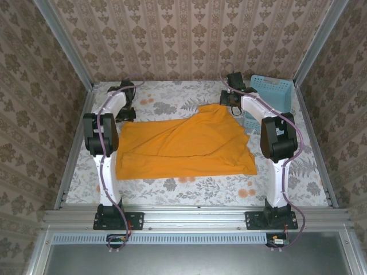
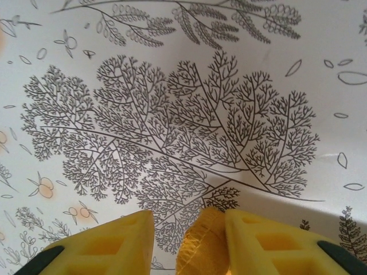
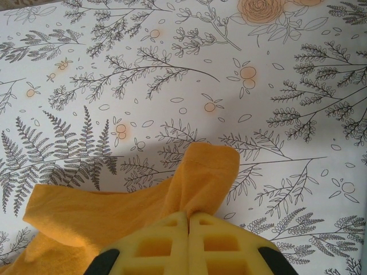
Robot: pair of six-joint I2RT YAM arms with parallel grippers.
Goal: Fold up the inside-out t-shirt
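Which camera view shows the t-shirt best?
Top external: nearly the whole t-shirt lies spread on the table. Right wrist view: a bunched corner pinched by the right fingers. Left wrist view: a small fold between the left fingers.

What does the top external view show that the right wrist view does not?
Top external adds the blue basket at the far right and the whole t-shirt spread out. Right wrist adds the grip up close: the right pincer shut on a bunched fold of cloth. Both share the orange t-shirt and the floral table cover.
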